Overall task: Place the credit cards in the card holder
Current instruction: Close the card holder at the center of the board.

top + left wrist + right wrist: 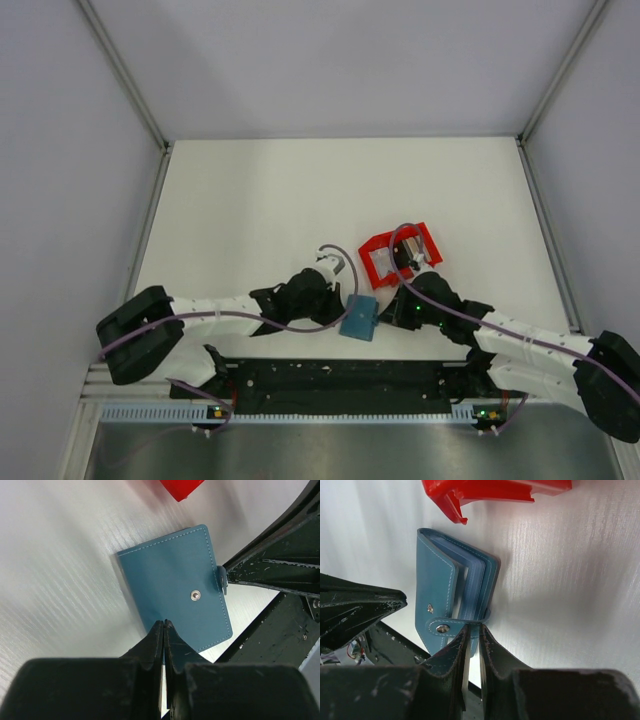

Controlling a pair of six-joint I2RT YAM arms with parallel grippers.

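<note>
The left jaws are pressed together at the near edge of the one card holder (pixel 172 575), which lies on the tabletop (pixel 50 555). The right jaws pinch its snap tab (pixel 442 628). One red tray (pixel 378 262) sits just beyond; its contents are indistinct.

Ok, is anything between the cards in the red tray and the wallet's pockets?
Yes: the cover of the card holder is folded over its pockets, with the strap unsnapped. The right hand seems to pinch that strap; the left hand, shut, sits at its edge.
</note>
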